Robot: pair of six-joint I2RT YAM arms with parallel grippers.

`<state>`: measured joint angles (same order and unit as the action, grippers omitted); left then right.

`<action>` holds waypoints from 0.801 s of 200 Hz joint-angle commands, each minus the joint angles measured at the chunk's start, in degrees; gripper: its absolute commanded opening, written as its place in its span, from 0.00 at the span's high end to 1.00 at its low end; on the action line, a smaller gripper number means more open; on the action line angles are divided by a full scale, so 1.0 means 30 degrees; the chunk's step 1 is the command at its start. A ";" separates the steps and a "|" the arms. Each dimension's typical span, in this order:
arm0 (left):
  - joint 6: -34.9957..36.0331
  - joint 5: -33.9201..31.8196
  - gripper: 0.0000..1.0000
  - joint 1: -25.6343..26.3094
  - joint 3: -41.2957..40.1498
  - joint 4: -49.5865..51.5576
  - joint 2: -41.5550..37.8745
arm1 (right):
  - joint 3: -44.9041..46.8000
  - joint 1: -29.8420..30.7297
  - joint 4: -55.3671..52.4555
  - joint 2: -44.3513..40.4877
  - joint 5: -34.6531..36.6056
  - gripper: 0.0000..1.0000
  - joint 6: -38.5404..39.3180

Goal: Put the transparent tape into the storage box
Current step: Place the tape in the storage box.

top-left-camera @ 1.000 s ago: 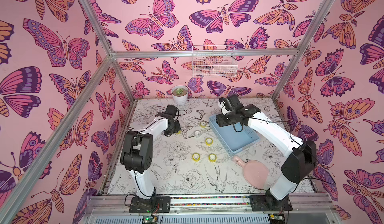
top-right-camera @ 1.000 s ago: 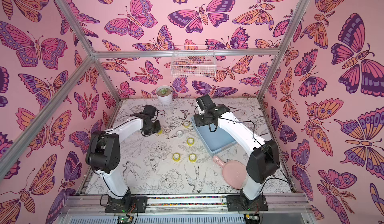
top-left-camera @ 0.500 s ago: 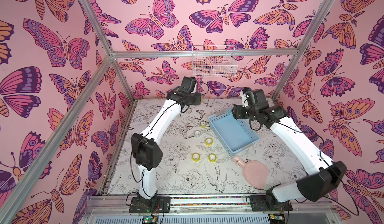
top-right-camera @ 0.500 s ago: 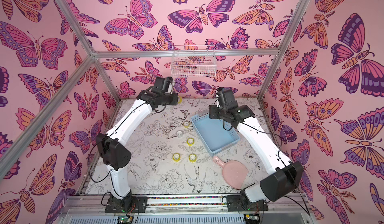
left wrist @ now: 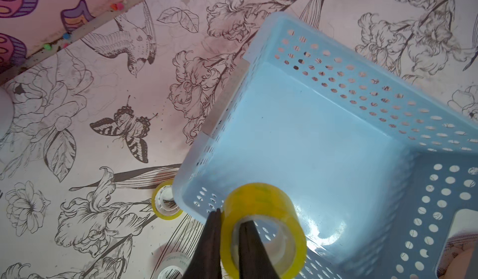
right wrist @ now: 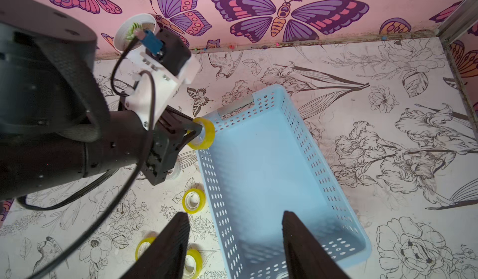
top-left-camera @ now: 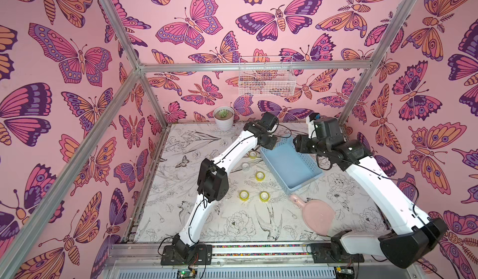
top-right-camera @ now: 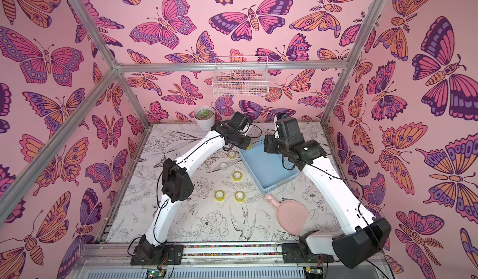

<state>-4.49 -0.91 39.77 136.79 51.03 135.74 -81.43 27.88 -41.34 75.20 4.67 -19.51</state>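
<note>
Two grippers over the storage box (left wrist: 336, 83). Your left gripper (left wrist: 230, 217) is clamped on a yellow-tinted tape roll (left wrist: 261, 200), one finger through the core, at the box's corner rim; touching it or not, hard to tell. Your right gripper (right wrist: 235, 214) hangs spread wide, empty, above the box floor. Five rolls (top-left-camera: 259, 176) lie on the table (top-left-camera: 207, 226).

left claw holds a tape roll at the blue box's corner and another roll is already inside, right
No: the storage box is empty, as the right wrist view shows. The left claw does hold a tape roll at its corner.
</note>
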 commanded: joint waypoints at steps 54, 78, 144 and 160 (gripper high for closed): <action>0.0779 -0.0856 1.00 0.0684 0.2565 -0.0514 0.3276 | 0.1286 -0.0064 0.0287 -0.1922 -0.0027 0.37 0.0348; 0.0882 -0.1345 1.00 0.0890 0.2786 -0.0660 0.4104 | 0.1244 -0.0064 0.0041 -0.1950 -0.0229 0.37 0.0466; 0.0847 -0.1783 1.00 0.1189 0.3002 -0.0981 0.5613 | 0.1857 -0.0064 -0.0225 -0.2171 -0.0545 0.37 0.0660; 0.0714 -0.2116 1.00 0.1195 0.3006 -0.0969 0.5785 | 0.1976 -0.0064 -0.0249 -0.2185 -0.0613 0.36 0.0691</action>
<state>-2.33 -5.43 43.18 144.55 48.97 151.65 -76.12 27.88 -41.06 69.73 3.53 -18.44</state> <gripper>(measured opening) 0.135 0.635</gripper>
